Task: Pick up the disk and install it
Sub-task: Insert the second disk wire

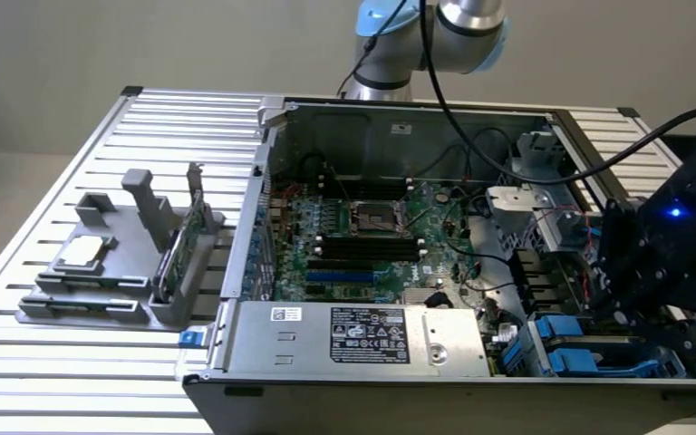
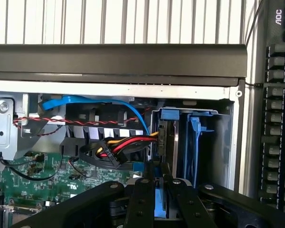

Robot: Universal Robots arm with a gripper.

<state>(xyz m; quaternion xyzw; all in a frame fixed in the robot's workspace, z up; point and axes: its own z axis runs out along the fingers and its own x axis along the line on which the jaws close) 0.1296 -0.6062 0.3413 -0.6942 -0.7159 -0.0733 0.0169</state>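
Note:
My black gripper (image 1: 630,311) hangs over the drive bay (image 1: 590,358) at the near corner of the open computer case (image 1: 323,113), on the exterior view's right. In the wrist view its fingers (image 2: 143,194) stand close together, and the gripper (image 2: 159,175) is shut on the disk (image 2: 159,208). Only a strip of the disk's blue rail shows between them; the rest is hidden under the fingers. Just beyond the fingertips lies the bay's slot (image 2: 180,137), with blue plastic rails and a grey metal wall.
A bundle of red, yellow and black power wires (image 2: 118,147) and a blue data cable (image 2: 95,102) run beside the bay. The power supply (image 1: 361,335) and motherboard (image 1: 361,236) fill the case. A grey stand (image 1: 119,272) holds a green card and a chip. A keyboard (image 2: 275,118) lies outside the case.

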